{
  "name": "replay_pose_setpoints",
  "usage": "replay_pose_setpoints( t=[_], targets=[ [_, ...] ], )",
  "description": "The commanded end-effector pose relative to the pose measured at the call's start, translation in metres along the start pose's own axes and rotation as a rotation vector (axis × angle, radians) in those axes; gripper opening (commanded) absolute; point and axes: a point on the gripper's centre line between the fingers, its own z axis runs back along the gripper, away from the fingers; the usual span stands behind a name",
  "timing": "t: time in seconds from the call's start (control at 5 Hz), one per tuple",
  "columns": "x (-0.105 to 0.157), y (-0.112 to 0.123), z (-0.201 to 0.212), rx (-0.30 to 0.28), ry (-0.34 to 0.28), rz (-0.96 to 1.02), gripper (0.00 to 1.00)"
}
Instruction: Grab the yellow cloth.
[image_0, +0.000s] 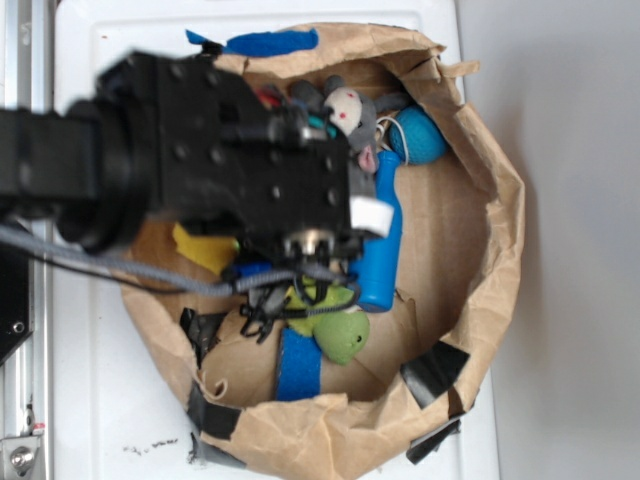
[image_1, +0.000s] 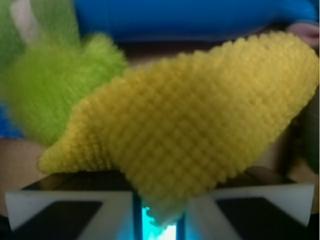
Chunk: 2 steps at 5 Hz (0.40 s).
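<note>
In the wrist view the yellow cloth (image_1: 200, 125) fills most of the picture, and its lower corner goes down between the two white pads (image_1: 60, 207) of the gripper (image_1: 159, 220), which are pressed together on it with only a thin gap; so I judge that the claw is closed on the cloth and the grasp is made. The cloth hangs out from the pads in a folded, pointed shape, probably because it is pinched only at one edge. Just left of it is the green plush turtle (image_1: 45, 90), and the blue bottle (image_1: 200, 20) lies across the far side. In the exterior view the black arm covers the middle of the brown paper bag (image_0: 490, 250), whose sides are folded down to make a low bowl for the toys. Only a small yellow part (image_0: 205, 248) shows at the left of the gripper (image_0: 318, 258). The turtle (image_0: 335, 325) and the bottle (image_0: 382, 240) lie close around, so lifting may drag the turtle a little.
</note>
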Motion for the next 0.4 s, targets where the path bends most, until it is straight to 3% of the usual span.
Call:
replay_pose_setpoints(
  t=[0.0,0.2],
  targets=[
    [-0.004,0.007,0.089,-0.026,-0.048,0.114,0.0],
    [-0.007,0.004,0.115,-0.021,-0.062,0.164,0.0]
  ],
)
